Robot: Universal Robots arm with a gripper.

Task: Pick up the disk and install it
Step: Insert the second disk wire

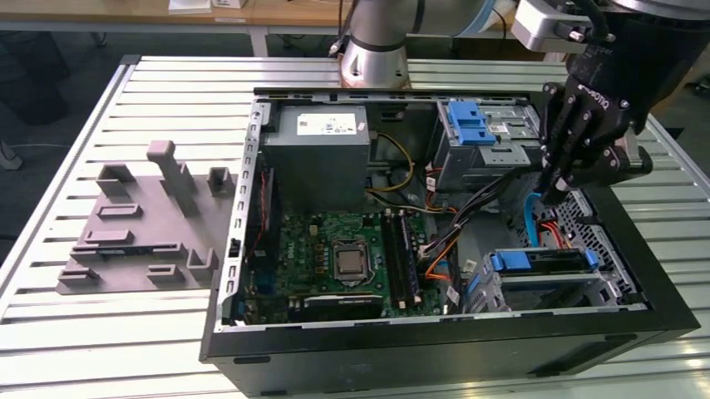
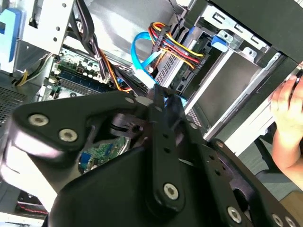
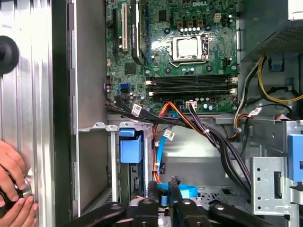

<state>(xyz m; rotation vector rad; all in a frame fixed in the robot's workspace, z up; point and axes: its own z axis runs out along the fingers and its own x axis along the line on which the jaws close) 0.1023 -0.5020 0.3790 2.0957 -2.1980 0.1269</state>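
Note:
The disk (image 1: 541, 260), silver with a blue plastic frame, sits in the drive bay at the front corner of the open computer case (image 1: 444, 345), on the exterior view's right. Its blue frame end (image 3: 130, 147) also shows in the first wrist view. My gripper (image 1: 560, 184) hangs just above the case behind that bay, over the cables. It is still closing, with nothing clearly held. Its fingertips (image 3: 154, 190) stand close together beside a looping blue cable (image 3: 185, 191). In the second wrist view the gripper (image 2: 159, 98) points down at the same blue cable (image 2: 142, 59).
A grey metal box (image 1: 322, 158) and the motherboard (image 1: 344, 258) fill the case's left half. A silver cage with a blue latch (image 1: 471, 125) sits at the back. A grey fixture (image 1: 145, 224) lies on the slatted table. A person's hand (image 3: 14, 189) rests outside the case wall.

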